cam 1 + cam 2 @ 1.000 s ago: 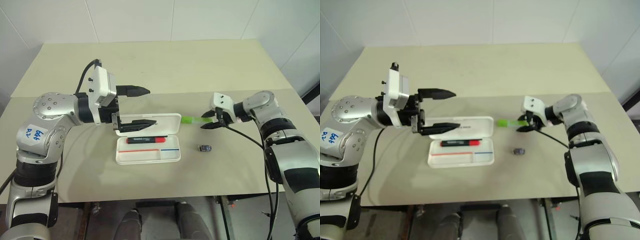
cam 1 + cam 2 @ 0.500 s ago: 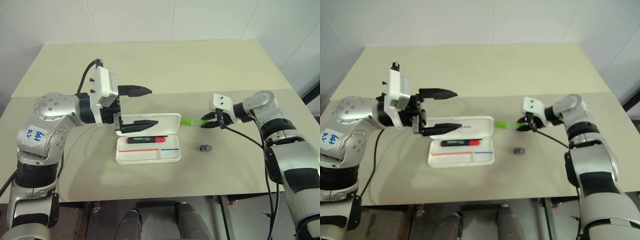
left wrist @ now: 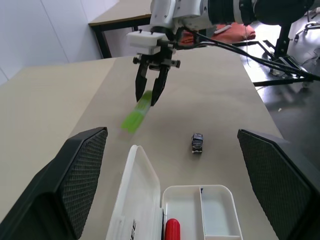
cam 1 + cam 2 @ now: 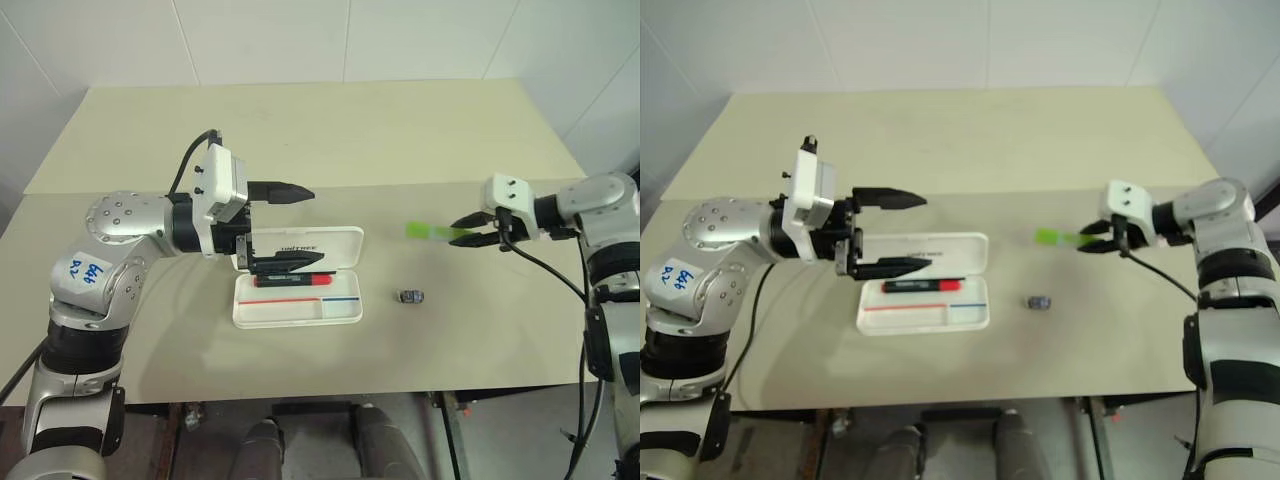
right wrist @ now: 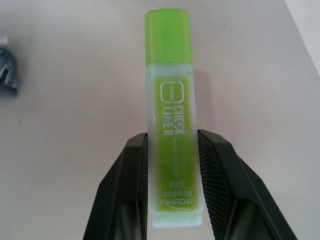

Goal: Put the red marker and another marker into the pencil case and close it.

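Since your right tool pinches the light, slippery green marker by its end, hold tight; left tool gapes.

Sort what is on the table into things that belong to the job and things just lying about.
Belongs to the job:
- slim black-barrelled red marker, lying in the case
- stubby light-green plastic highlighter, gripped in the right claw
- flat white hard-plastic pencil case, lid open

Just lying about:
- small dark grey lump, on the beige table right of the case
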Action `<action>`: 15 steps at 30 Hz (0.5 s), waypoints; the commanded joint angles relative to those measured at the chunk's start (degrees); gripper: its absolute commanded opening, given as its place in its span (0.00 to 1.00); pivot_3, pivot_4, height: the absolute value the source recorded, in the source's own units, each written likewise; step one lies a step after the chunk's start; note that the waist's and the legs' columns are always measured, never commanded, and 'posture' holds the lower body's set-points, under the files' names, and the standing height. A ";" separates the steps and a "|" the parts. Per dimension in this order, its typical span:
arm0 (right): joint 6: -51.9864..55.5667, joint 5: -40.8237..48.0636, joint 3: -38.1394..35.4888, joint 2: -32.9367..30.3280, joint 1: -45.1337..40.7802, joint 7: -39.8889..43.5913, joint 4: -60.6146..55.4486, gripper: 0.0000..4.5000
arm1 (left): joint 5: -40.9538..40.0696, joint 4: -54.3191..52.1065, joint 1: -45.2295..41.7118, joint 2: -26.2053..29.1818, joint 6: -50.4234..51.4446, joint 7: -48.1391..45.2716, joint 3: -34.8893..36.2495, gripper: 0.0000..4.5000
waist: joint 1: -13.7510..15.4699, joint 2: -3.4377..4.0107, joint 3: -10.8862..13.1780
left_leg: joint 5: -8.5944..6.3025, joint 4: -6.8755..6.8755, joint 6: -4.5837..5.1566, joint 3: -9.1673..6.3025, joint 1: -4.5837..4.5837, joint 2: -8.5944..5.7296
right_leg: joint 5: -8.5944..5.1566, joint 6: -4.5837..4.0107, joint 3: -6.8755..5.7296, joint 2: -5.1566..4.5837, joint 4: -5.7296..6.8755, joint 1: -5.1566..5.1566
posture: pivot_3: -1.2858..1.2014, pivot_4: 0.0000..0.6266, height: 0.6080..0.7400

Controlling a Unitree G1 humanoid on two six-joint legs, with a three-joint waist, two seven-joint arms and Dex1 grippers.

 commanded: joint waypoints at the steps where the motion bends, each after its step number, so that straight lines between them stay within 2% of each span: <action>1: 3.04 3.64 -2.18 -3.90 2.96 4.32 -7.70 0.24 | -0.44 -0.14 -1.07 0.06 -1.23 -0.95 0.33 1.00 | -0.03 0.00 0.00 | 0.00 0.01 0.00 0.00 0.00 0.00 | 0.00 0.00 0.00 0.00 0.01 0.00 | 0.52 0.24 1.00; 5: 13.54 11.34 -4.23 -7.80 13.93 6.76 -26.58 0.24 | -0.42 0.57 -0.82 0.55 -1.73 -2.87 -0.05 1.00 | 0.08 0.01 0.00 | 0.00 0.01 0.00 0.02 0.00 0.01 | 0.00 0.00 0.03 0.01 0.02 0.00 | 0.52 0.24 1.00; 9: 26.17 19.68 -6.55 -9.56 23.45 3.79 -47.23 0.24 | -0.19 1.57 -0.15 1.95 -2.43 -4.84 0.56 1.00 | 0.00 0.01 0.00 | 0.00 0.08 0.00 0.03 0.02 0.01 | -0.01 0.01 0.07 0.01 0.12 -0.01 | 0.52 0.24 1.00; 15: 43.56 31.12 -8.87 -6.92 28.79 -4.57 -69.51 0.24 | -0.34 1.89 1.04 4.57 -2.88 -6.38 1.91 1.00 | 0.34 0.00 0.00 | 0.00 0.29 0.01 0.02 0.04 0.01 | 0.00 0.01 0.07 0.03 0.25 0.04 | 0.52 0.24 1.00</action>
